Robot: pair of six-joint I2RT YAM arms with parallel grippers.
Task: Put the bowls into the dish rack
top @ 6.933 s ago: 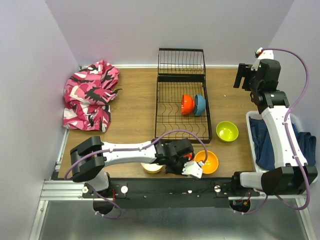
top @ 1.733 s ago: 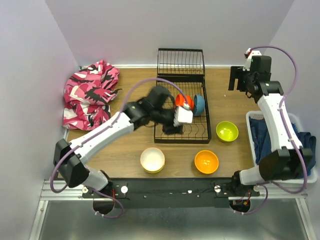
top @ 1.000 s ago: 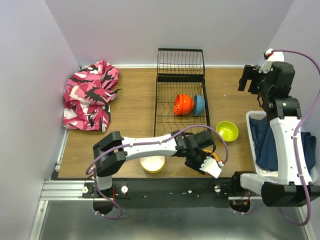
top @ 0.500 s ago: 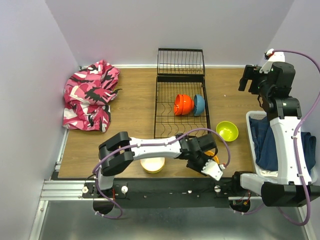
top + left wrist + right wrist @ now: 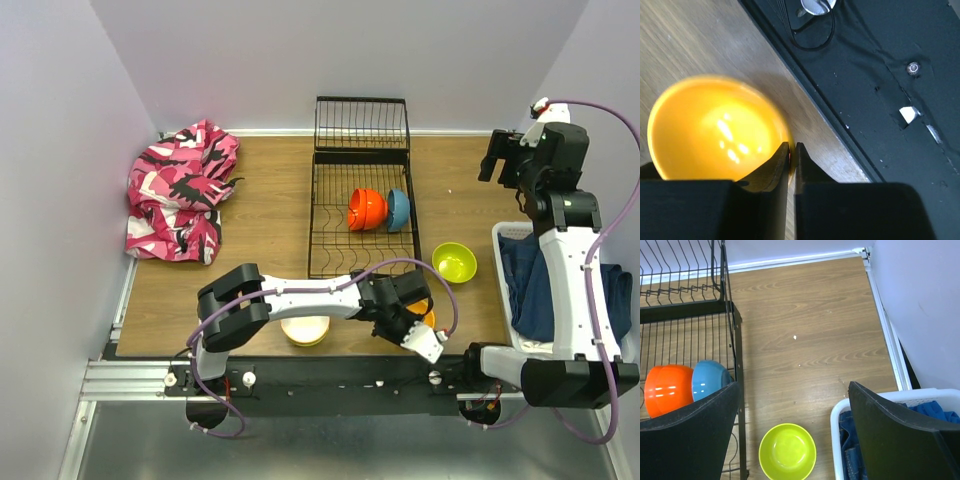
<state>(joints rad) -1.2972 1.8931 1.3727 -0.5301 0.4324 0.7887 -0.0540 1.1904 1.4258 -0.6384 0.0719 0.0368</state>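
Note:
My left gripper (image 5: 418,318) is low at the table's front edge, shut on the rim of the orange bowl (image 5: 428,316), which it mostly hides from above. In the left wrist view one finger is inside the orange bowl (image 5: 710,130) and one outside, with my gripper (image 5: 792,148) pinching the rim. The black wire dish rack (image 5: 315,215) holds two orange-red bowls (image 5: 367,209) and a blue bowl (image 5: 399,209) on edge. A lime green bowl (image 5: 454,262) sits right of the rack and a cream-white bowl (image 5: 305,327) at the front. My right gripper (image 5: 792,386) is open, empty and high at the far right.
A pink camouflage cloth (image 5: 180,190) lies at the back left. A white basket (image 5: 497,232) of blue cloth stands at the right edge, close to the lime green bowl (image 5: 787,452). The black mounting rail (image 5: 880,75) runs just past the orange bowl.
The left gripper left an orange-red bowl in the rack, swung back to the front and closed on the orange bowl's rim. The right arm shifted slightly.

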